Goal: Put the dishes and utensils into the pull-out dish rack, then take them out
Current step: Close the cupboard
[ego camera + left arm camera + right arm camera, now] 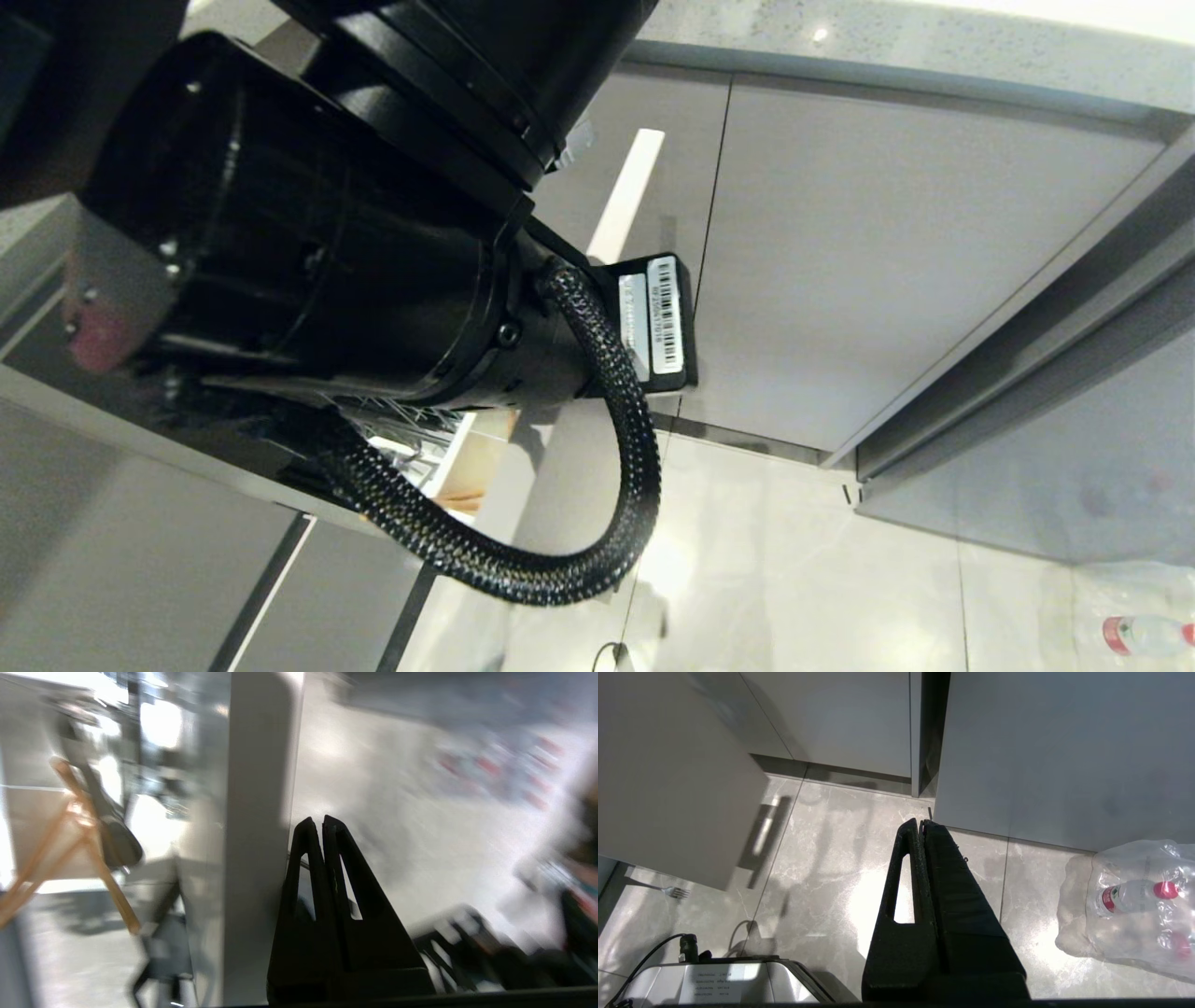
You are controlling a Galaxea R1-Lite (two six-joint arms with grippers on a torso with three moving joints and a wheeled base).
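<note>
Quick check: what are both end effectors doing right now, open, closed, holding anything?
Left end effector: closed, nothing between its fingers.
Right end effector: closed, empty, pointing roughly level.

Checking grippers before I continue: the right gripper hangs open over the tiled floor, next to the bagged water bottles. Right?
Not quite: the right gripper is shut, as the right wrist view shows. It does hang over the tiled floor, next to the bagged water bottles.

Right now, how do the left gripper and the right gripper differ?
The left gripper sits beside a pale upright cabinet edge, while the right gripper hangs over open floor. A pack of bottles lies near the right one, none near the left. Both are black, shut and holding nothing.
</note>
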